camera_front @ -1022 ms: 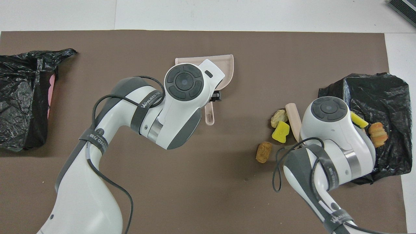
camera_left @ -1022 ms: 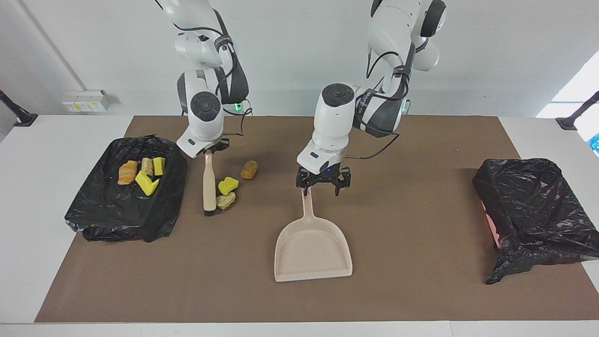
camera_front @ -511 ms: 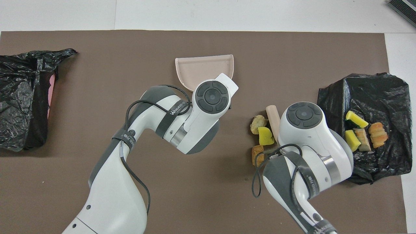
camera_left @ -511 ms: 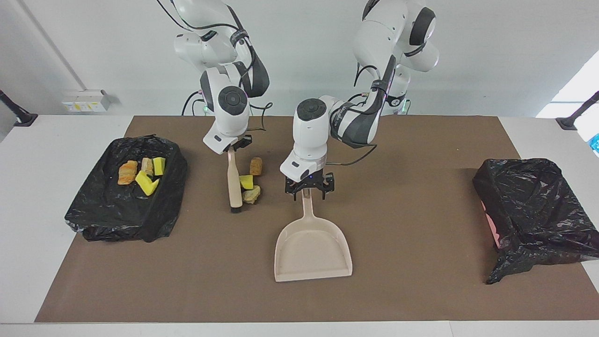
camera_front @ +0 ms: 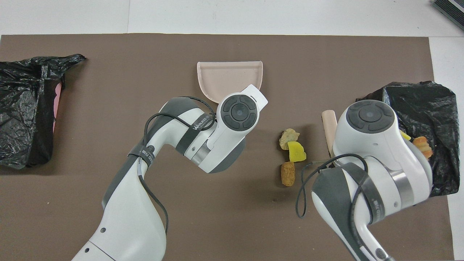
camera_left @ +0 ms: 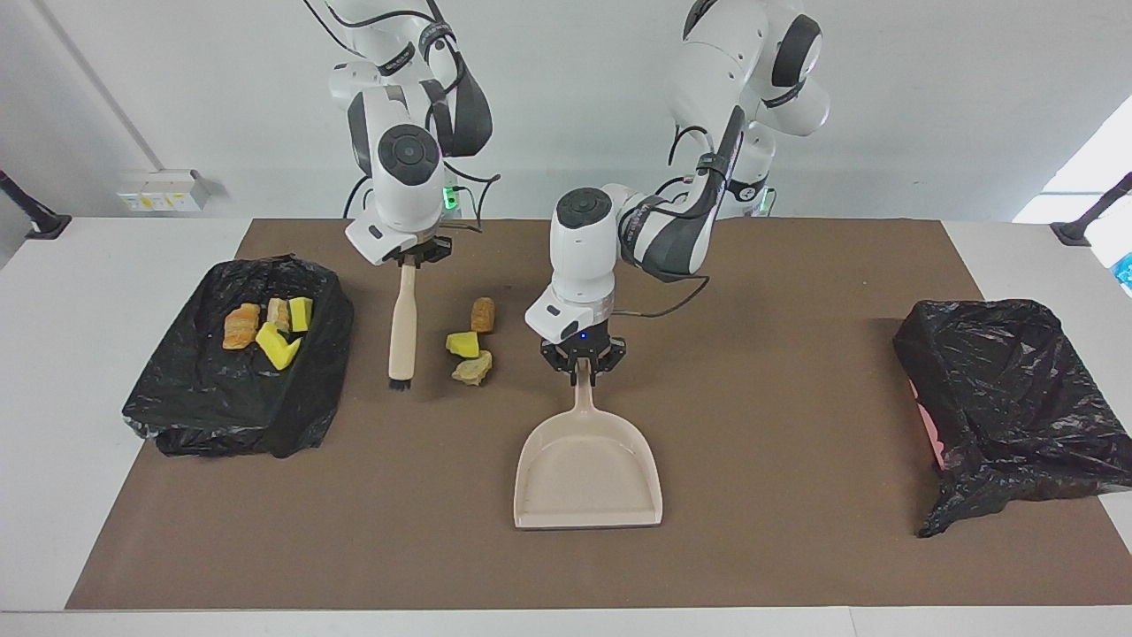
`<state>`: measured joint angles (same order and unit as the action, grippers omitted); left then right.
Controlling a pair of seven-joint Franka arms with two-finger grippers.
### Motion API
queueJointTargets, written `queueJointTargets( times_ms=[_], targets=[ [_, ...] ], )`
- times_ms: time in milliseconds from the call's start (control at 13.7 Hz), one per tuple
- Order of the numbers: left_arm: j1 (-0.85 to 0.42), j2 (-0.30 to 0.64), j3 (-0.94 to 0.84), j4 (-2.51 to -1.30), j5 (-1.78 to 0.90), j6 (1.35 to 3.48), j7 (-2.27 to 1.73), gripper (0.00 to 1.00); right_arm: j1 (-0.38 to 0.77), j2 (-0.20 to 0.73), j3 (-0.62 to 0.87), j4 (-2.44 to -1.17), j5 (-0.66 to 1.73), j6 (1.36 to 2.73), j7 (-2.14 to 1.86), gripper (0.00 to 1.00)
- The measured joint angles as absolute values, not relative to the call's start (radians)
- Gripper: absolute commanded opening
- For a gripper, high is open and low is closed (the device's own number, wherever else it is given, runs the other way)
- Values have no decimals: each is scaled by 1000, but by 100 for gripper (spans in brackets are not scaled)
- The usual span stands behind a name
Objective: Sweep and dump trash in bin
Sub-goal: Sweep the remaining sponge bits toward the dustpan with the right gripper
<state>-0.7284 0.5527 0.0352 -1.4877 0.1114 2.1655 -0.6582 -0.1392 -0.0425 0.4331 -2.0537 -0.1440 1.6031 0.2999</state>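
Three bits of trash lie on the brown mat: a brown lump (camera_left: 482, 314) (camera_front: 288, 174), a yellow sponge piece (camera_left: 462, 343) (camera_front: 296, 151) and a tan lump (camera_left: 471, 368) (camera_front: 289, 135). Beside them the beige dustpan (camera_left: 588, 469) (camera_front: 228, 78) rests flat, and my left gripper (camera_left: 581, 363) is shut on its handle. My right gripper (camera_left: 414, 257) is shut on the beige brush (camera_left: 402, 323) (camera_front: 329, 123), whose black bristles (camera_left: 400, 382) point down between the loose trash and the black-lined bin (camera_left: 203, 407) (camera_front: 435, 101). Several more pieces (camera_left: 276, 347) lie in that bin.
A second black-bagged bin (camera_left: 1008, 398) (camera_front: 21, 108) sits at the left arm's end of the table. The mat's edge (camera_left: 531, 602) runs farthest from the robots. In the overhead view both wrists cover their grippers.
My left gripper lowered onto the dustpan handle and closed on it. The brush pushed the three pieces toward the dustpan, then drew back toward the bin, leaving them.
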Motion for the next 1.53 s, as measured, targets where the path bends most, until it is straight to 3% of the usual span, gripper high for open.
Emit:
queueJointTargets(
  times_ms=[146,219,438,657,730,876,949,1314,1533],
  targets=[
    [-728,553,36,-1488,110,2166,-658,0,-138,-79,436,-2113,-144,1604,299,0],
    [-728,553,36,-1488,110,2166,-658,19,-137,-91,437,-2129,-144,1604,299,0],
    [-726,553,37,-1488,109,2166,-657,29,-135,-102,442,-2139,-130,1608,298,0],
    [-726,553,40,-1492,101,2166,-653,58,-133,-103,445,-2139,-113,1615,300,0],
    [-725,553,40,-1498,98,2166,-651,58,-133,-103,445,-2139,-97,1620,302,0],
    [-725,553,41,-1505,92,2166,-651,12,-133,-103,445,-2140,-88,1621,302,0],
    [-725,553,41,-1506,85,2166,-651,0,-133,-103,445,-2141,-87,1621,302,0],
    [-724,549,44,-1504,80,2166,-630,0,-134,-103,444,-2150,-86,1624,302,0],
    [-689,505,50,-1504,78,2096,-408,0,-132,-104,445,-2150,-69,1634,303,0]
  ],
)
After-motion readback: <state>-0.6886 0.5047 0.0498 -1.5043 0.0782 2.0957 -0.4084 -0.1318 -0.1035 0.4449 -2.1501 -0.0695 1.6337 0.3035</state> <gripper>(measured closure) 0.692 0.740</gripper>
